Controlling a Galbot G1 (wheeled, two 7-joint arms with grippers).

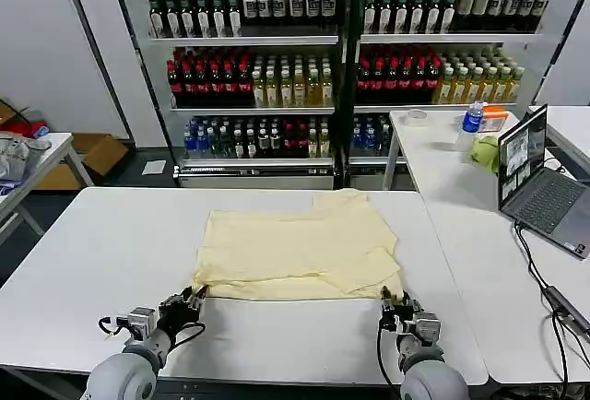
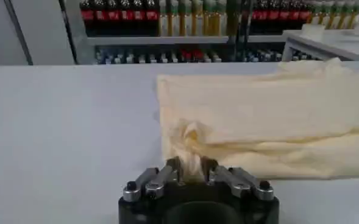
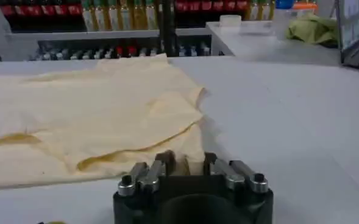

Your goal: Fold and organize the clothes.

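Pinching the near corners of the pale cream-yellow cotton T-shirt [image 1: 300,251] on the white worktop [image 1: 101,252], our left end effector [image 1: 191,300] and right end effector [image 1: 394,307] should lift evenly, keeping the hem taut for a straight fold.

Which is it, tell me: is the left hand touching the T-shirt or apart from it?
Touching. In the left wrist view, the left hand has its fingers shut on a bunched-up corner of the T-shirt, with cloth puckered between them.

Bare table [image 1: 111,243] flanks T-shirt [image 1: 300,248]; laptop [image 1: 539,188] well right.
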